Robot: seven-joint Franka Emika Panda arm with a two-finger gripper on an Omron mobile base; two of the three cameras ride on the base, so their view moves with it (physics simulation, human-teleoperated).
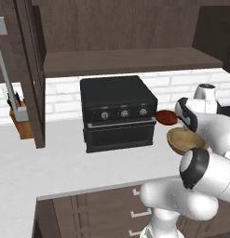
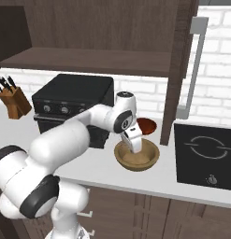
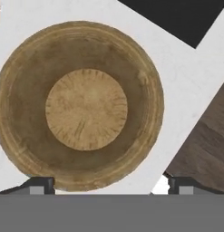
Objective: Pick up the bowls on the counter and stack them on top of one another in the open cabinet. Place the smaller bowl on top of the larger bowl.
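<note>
The larger bowl [image 3: 86,108], wide tan wood with a thick rim, sits on the white counter [image 2: 103,172] right below my hand. My gripper [image 3: 111,186] hangs open just above it, holding nothing. One fingertip [image 3: 41,183] is by the bowl's rim and the other is over dark wood. From the right base view the gripper [image 2: 133,144] points down into the tan bowl [image 2: 146,159]. The smaller bowl [image 2: 147,125], glossy dark red, rests just behind it, also visible in the left base view [image 1: 166,117] beside the tan bowl [image 1: 181,142]. Above, the open cabinet shelf [image 1: 125,60] is bare.
A black toaster oven [image 1: 118,111] stands on the counter left of the bowls. A knife block [image 1: 21,118] is at the far left. The open cabinet doors [image 2: 180,70] hang down near the bowls. A black cooktop [image 2: 205,154] lies to the right.
</note>
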